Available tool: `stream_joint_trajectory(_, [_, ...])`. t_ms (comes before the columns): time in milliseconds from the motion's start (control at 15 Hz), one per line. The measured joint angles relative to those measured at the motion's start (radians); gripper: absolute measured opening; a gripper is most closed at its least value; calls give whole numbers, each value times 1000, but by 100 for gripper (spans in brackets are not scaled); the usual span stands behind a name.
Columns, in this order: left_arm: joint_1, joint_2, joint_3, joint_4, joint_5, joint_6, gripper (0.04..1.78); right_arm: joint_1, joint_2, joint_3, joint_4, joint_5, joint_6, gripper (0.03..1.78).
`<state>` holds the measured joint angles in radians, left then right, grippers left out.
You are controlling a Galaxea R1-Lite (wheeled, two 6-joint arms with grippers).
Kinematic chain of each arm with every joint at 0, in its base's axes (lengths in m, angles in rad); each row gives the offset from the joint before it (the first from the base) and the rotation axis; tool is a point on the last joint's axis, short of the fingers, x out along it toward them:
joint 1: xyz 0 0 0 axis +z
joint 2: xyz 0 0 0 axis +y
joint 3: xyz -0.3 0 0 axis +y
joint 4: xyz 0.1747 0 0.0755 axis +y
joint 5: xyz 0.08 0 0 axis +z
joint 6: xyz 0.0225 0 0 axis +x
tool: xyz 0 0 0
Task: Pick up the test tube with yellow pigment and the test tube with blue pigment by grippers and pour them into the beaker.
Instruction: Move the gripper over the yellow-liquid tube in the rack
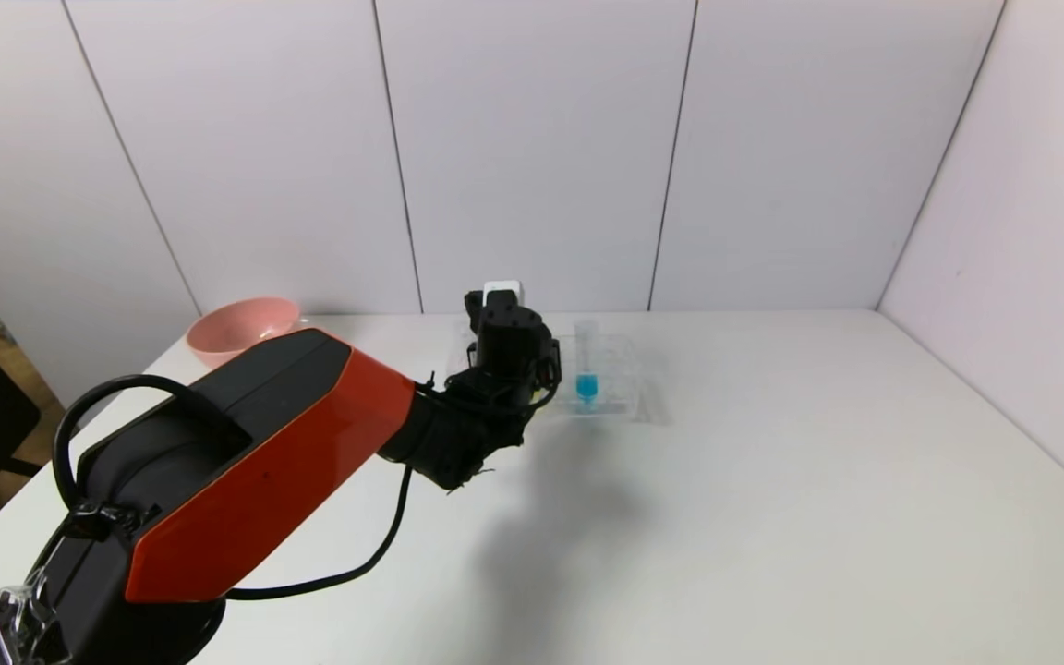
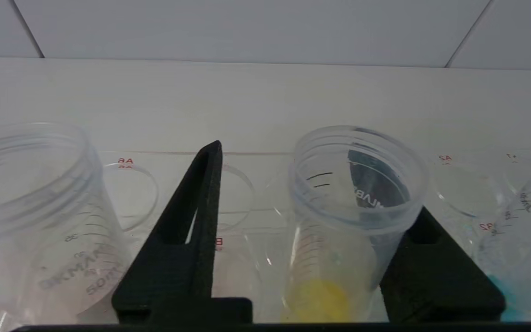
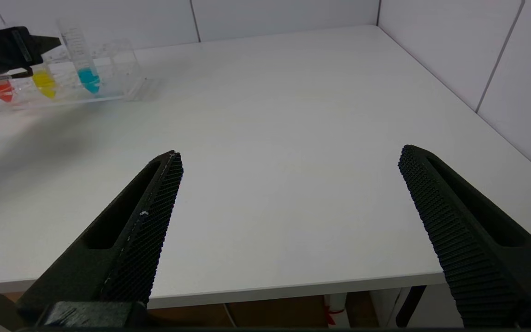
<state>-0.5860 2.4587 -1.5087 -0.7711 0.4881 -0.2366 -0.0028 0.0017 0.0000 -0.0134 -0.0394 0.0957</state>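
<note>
The test tube with yellow pigment point(image 2: 339, 240) stands upright in a clear rack point(image 1: 629, 392), next to the test tube with blue pigment point(image 1: 586, 380). My left gripper point(image 2: 311, 184) reaches over the rack and straddles the yellow tube. One finger point(image 2: 431, 267) lies against the tube's side. The other finger point(image 2: 196, 216) stands apart from it with a clear gap, so the jaws are open. From the right wrist view the yellow tube point(image 3: 44, 83) and blue tube point(image 3: 85, 74) both sit in the rack. My right gripper point(image 3: 291, 152) hangs open and empty at the table's near edge. The beaker is out of view.
A like tube with red liquid point(image 3: 2, 90) stands in the rack on the yellow tube's other side. A pink bowl point(image 1: 241, 328) sits at the table's back left corner. White walls close off the back and right of the table point(image 1: 818, 480).
</note>
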Motion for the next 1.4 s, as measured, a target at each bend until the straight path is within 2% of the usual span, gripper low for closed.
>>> stream_joint_trajectory(133, [-4, 0, -1, -1, -8, 0, 60, 1, 0, 0, 0, 0, 0, 171])
stream_joint_trajectory(200, [-5, -1, -1, -1, -10, 0, 53, 0, 0, 0, 0, 0, 0, 171])
stream_joint_trajectory(1400, [-11, -35, -9, 22, 1, 27, 55, 0, 0, 0, 0, 0, 0, 171])
